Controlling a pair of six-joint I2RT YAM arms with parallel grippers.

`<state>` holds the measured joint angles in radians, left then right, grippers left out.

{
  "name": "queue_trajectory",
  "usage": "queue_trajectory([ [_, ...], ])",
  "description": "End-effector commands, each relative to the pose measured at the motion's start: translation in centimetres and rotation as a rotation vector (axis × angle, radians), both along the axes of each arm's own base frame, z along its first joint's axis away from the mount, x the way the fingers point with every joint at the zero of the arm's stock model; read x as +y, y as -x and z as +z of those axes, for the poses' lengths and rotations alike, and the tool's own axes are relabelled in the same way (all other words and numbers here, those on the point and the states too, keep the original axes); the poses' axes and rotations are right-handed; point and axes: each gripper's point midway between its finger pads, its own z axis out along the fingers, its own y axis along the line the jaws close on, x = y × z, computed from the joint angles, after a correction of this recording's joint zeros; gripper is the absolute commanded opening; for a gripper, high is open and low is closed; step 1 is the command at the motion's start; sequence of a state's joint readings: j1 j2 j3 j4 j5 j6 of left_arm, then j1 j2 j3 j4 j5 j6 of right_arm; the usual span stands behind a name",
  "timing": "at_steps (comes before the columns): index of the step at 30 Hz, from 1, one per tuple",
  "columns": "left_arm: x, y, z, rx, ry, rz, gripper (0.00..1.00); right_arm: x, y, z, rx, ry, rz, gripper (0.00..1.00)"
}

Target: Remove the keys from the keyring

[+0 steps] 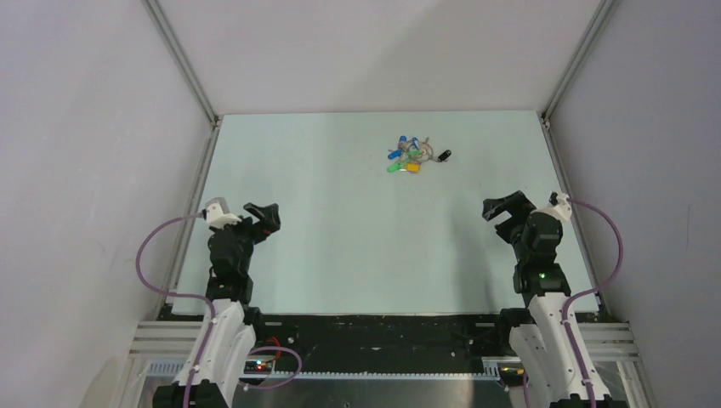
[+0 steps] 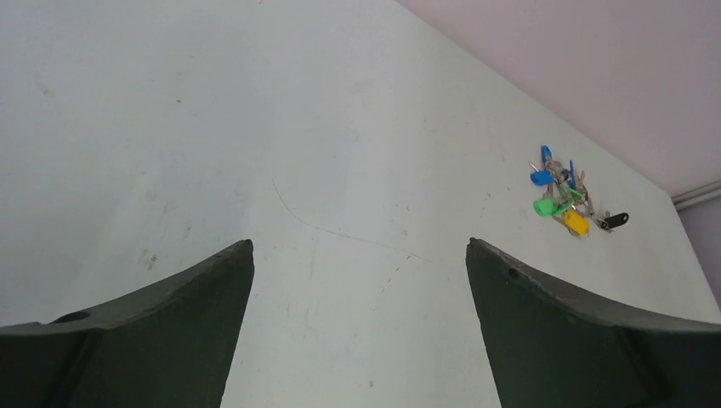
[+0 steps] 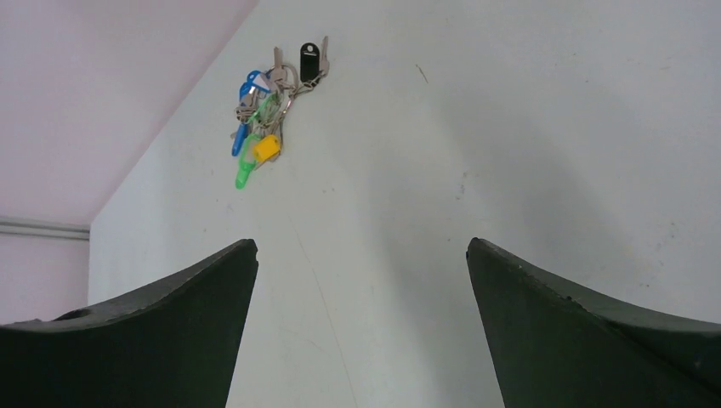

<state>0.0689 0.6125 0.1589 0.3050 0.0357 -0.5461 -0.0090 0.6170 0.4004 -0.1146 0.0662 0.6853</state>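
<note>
While both arms are held low over the near part of the pale green table [image 1: 323, 255], the keys [image 1: 410, 156] are seen lying in a small bunch on its far part, right of centre and well apart from either gripper. Blue, green, yellow and black plastic heads are fanned out around the thin silver keyring [image 3: 287, 92], on which the keys are gathered. The left gripper [image 1: 267, 216] is held wide open and empty above the table, and the right gripper [image 1: 505, 209] is likewise spread wide and empty.
</note>
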Motion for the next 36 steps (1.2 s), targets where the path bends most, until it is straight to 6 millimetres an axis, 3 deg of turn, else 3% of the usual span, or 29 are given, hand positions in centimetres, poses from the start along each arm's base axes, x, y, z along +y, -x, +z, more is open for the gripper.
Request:
queue_trajectory([
  [1,0.5,-0.3,1.7,-0.060,0.016,0.029,0.98,0.6,-0.6,0.9,-0.026,-0.125,-0.020,1.00],
  [4,0.8,-0.3,1.6,-0.060,0.038,0.056,0.98,2.4,-0.8,0.8,-0.013,-0.174,0.087,1.00],
  [7,1.3,-0.1,1.1,-0.055,0.074,0.095,0.98,1.7,-1.2,0.3,-0.002,-0.174,0.130,1.00],
  [8,1.3,0.1,0.8,-0.056,0.081,0.098,0.98,1.2,-1.6,1.2,-0.043,-0.179,0.145,1.00],
  [10,1.3,0.2,0.8,-0.061,0.071,0.098,0.98,1.0,-2.7,0.9,-0.042,-0.166,0.152,0.94],
  [11,1.3,0.2,0.9,-0.065,0.067,0.095,0.98,0.9,-3.5,2.3,-0.059,-0.125,0.157,0.91],
  [12,1.3,0.1,0.8,-0.061,0.065,0.094,0.98,1.3,-4.0,0.8,0.017,-0.087,0.139,0.90],
  [13,1.2,0.1,0.9,-0.064,0.065,0.090,0.98,1.5,-5.1,3.0,-0.004,-0.013,0.149,0.89],
  [14,0.9,0.0,0.8,-0.055,0.064,0.074,0.98,2.4,-6.4,3.7,0.027,0.045,0.136,0.88],
  [19,-0.1,-0.7,0.7,-0.033,0.049,0.021,0.98,5.7,-11.9,4.8,0.079,0.135,0.217,0.78],
  [20,-0.6,-0.7,0.9,-0.035,0.045,-0.001,0.98,6.5,-13.9,5.1,0.093,0.153,0.232,0.78],
  [23,-1.0,-0.8,1.1,-0.040,0.032,-0.020,0.98,8.0,-17.1,4.2,0.158,0.199,0.265,0.77],
  [26,-1.3,-0.9,1.1,-0.042,0.017,-0.029,0.98,9.3,-21.5,3.2,0.205,0.238,0.293,0.69],
  [27,-1.3,-0.9,1.1,-0.039,0.013,-0.029,0.98,9.6,-22.1,0.4,0.278,0.251,0.311,0.67],
  [28,-1.3,-0.9,1.0,-0.037,0.011,-0.030,0.98,10.0,-23.8,2.0,0.247,0.266,0.316,0.65],
  [29,-1.3,-1.0,1.0,-0.036,0.007,-0.030,0.98,10.4,-25.2,1.5,0.270,0.290,0.319,0.65],
  [32,-1.3,-1.0,0.9,-0.032,0.003,-0.032,0.98,10.7,-27.3,-0.4,0.351,0.350,0.306,0.62],
  [33,-1.3,-1.0,0.9,-0.032,0.001,-0.031,0.98,10.8,-28.9,-0.5,0.348,0.368,0.301,0.63],
  [36,-1.2,-1.0,1.0,-0.035,0.000,-0.031,0.98,10.1,-30.5,-1.7,0.408,0.412,0.263,0.66],
])
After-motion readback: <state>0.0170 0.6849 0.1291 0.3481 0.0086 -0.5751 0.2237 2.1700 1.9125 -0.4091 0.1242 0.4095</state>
